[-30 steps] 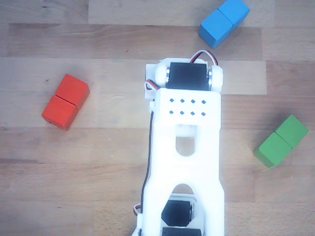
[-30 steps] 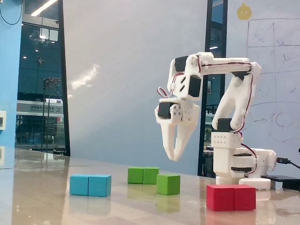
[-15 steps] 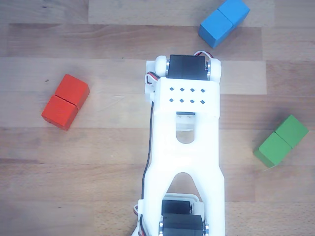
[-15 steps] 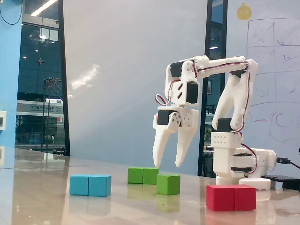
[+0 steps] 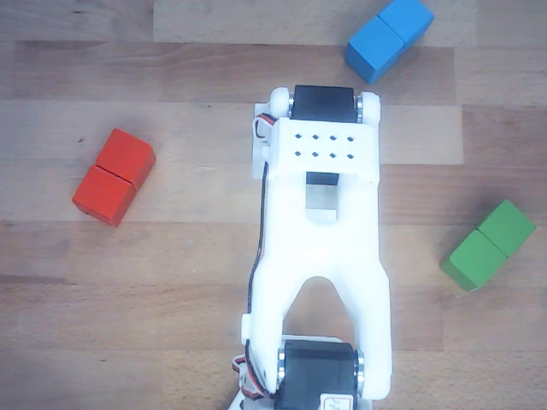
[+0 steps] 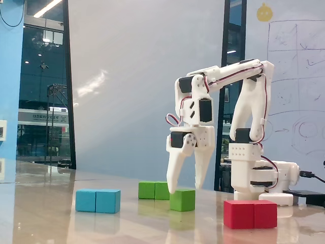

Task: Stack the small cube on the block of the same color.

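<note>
End effector with fingers spread wide and empty, poised just above the small cube in the fixed view: the grasp step, by judgement. Next move: descend, straddle the cube, close. The block lies behind it; the red block and blue block stand well apart, leaving open desk around.
</note>
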Available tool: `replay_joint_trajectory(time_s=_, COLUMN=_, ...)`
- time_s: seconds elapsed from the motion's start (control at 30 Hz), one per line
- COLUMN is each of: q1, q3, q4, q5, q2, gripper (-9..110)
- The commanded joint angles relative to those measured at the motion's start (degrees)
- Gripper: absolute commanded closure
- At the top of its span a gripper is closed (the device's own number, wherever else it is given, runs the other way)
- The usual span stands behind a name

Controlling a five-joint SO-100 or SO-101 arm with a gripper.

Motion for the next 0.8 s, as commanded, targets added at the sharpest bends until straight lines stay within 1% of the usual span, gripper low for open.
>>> replay_joint_trajectory(time_s=0.0, q1=0.6, q3=-5.3, q4=-0.6, q5=-0.2, q2=-1.0, gripper=75)
replay_joint_trajectory(time_s=0.47, q1=0.6, q3=-5.4, q4=-0.6, q5=-0.2, q2=-2.5, gripper=75)
replay_joint_trajectory(time_s=0.57, q1=0.4, q3=-5.4, q4=-0.6, q5=-0.2, q2=-2.5, gripper=78)
replay_joint_trajectory(time_s=0.77, q1=0.3, q3=-5.4, q4=-0.7, q5=-0.1, q2=-2.5, gripper=89)
